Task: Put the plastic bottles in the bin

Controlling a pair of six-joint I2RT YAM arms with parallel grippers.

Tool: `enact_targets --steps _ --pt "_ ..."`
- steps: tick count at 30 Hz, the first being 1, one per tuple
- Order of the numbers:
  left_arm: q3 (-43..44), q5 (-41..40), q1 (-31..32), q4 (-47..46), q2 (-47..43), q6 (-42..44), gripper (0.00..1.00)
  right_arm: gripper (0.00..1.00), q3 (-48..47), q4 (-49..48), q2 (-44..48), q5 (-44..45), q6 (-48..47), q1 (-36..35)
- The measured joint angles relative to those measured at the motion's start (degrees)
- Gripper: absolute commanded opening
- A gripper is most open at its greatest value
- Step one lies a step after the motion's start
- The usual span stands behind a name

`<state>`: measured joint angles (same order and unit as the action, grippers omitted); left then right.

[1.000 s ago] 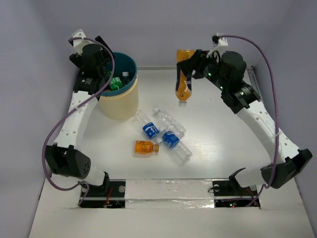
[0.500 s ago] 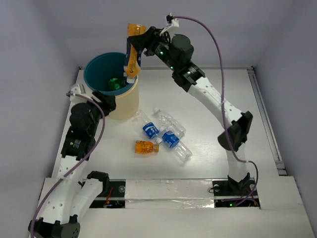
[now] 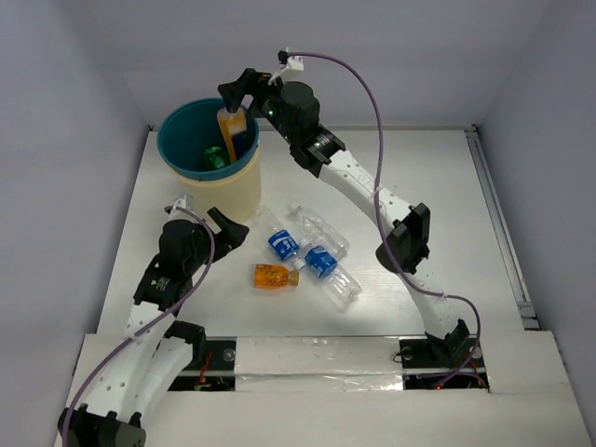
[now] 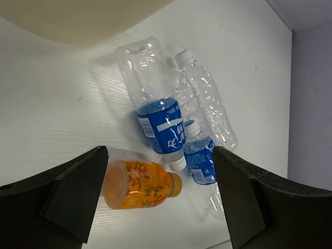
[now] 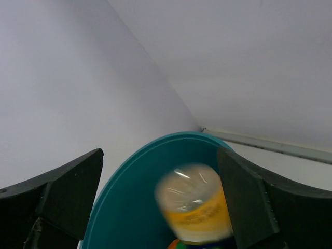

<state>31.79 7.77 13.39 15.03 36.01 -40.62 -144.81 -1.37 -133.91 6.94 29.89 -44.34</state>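
The bin, teal inside and cream outside, stands at the far left. My right gripper hangs open over it. A tall orange bottle is free of the fingers and drops cap-down into the bin, blurred in the right wrist view between the open gripper. A green bottle lies inside. My left gripper is open and empty above a small orange bottle, two blue-labelled bottles and a plain clear one.
The loose bottles lie together on the white table, the small orange one nearest me, the blue-labelled ones beside it. The bin's cream wall is just behind the left gripper. Walls enclose the table's back and sides.
My right arm swung left from over the table to above the bin and let go of the tall orange bottle. My left arm drew back from the bin toward the loose bottles.
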Motion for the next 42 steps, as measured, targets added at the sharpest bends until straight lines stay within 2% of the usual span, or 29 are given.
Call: enact_targets --steps 5,6,7,9,10,12,14,16,19,20,22,23,26,31,32,34,40,42 --pt "0.0 0.2 4.4 -2.8 4.0 -1.3 0.82 0.99 0.8 0.3 1.9 0.0 -4.2 -0.8" --pt "0.0 0.0 5.4 -3.4 5.3 -1.5 0.82 0.90 2.8 0.5 3.3 -0.1 -5.2 -0.9" --pt "0.0 -0.3 6.3 -3.9 6.6 -1.7 0.82 0.90 3.8 1.0 5.1 -0.1 -5.6 -1.1" --pt "0.0 -1.6 8.1 -4.9 9.2 -1.9 0.82 0.50 11.0 0.8 11.0 -0.3 -7.6 -1.1" --pt "0.0 -2.5 8.8 -5.7 10.5 -2.0 0.83 0.20 16.8 -0.6 15.4 -0.6 -8.4 -1.1" --pt "0.1 -3.4 9.9 -6.7 12.9 -2.2 0.84 0.09 29.6 -2.4 24.9 -1.4 -9.5 -1.1" --pt "0.1 -4.3 10.8 -8.5 15.9 -2.5 0.86 0.07 42.2 -4.6 34.8 -2.1 -10.5 -1.1" --pt "0.1 -5.2 11.7 -10.3 19.3 -2.8 0.89 0.09 52.3 -6.1 43.5 -3.0 -11.3 -1.1" --pt "0.2 -7.0 12.9 -12.3 23.9 -3.3 0.95 0.18 65.5 -7.7 53.8 -3.8 -12.1 -1.1" --pt "0.4 -7.7 13.1 -12.9 25.4 -3.5 0.95 0.27 68.7 -7.7 56.1 -3.9 -12.2 -1.1" --pt "1.0 -8.9 13.3 -13.9 27.7 -3.7 0.96 0.37 75.3 -7.5 59.8 -3.9 -12.0 -1.1" --pt "1.4 -9.5 13.3 -14.8 28.9 -3.9 0.96 0.46 77.7 -6.7 60.8 -3.7 -12.0 -1.1" --pt "2.9 -10.3 13.3 -17.6 32.9 -4.6 0.96 0.63 83.6 -3.8 61.5 -3.6 -11.5 -0.5" --pt "6.2 -11.0 13.5 -20.7 41.0 -5.5 0.91 0.79 87.4 1.4 59.3 -6.8 -10.6 3.5" --pt "6.6 -11.3 13.6 -21.3 42.4 -5.6 0.90 0.87 87.5 2.1 58.6 -7.7 -10.6 4.5" --pt "7.1 -12.2 13.6 -22.2 44.6 -5.7 0.88 0.91 87.5 3.3 57.4 -9.0 -10.6 5.9" --pt "7.7 -14.6 13.6 -23.7 48.4 -6.0 0.74 0.95 85.5 7.2 50.4 -12.9 -12.0 7.6" --pt "7.7 -15.1 13.7 -24.3 49.4 -6.3 0.60 0.95 84.0 8.5 46.4 -13.9 -12.6 7.6"
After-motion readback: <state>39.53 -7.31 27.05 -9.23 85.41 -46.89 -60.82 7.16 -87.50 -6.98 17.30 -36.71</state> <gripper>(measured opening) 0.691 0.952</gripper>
